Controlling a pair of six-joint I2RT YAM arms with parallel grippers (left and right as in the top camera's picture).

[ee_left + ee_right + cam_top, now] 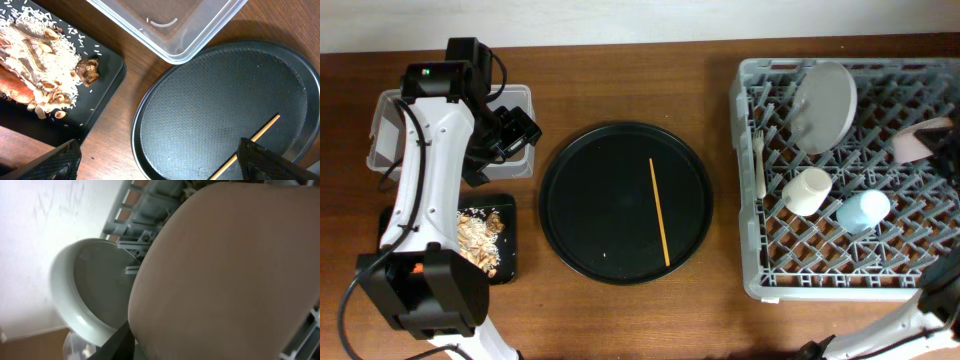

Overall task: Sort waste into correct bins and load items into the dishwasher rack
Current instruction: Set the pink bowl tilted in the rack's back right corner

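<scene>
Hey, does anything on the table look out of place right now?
One thing: the thin wooden stick lies alone on the round black tray in the middle of the table, not in the dishwasher rack. Nothing looks broken.

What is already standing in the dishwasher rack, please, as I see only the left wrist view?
Observer: The rack holds a plate, a white cup, a blue cup and a fork.
Operator: And the bowl?
Observer: The bowl is over the rack's side farthest from the round tray.
Operator: Does the stick leave that tray?
Observer: No, the stick lies wholly inside it.
</scene>
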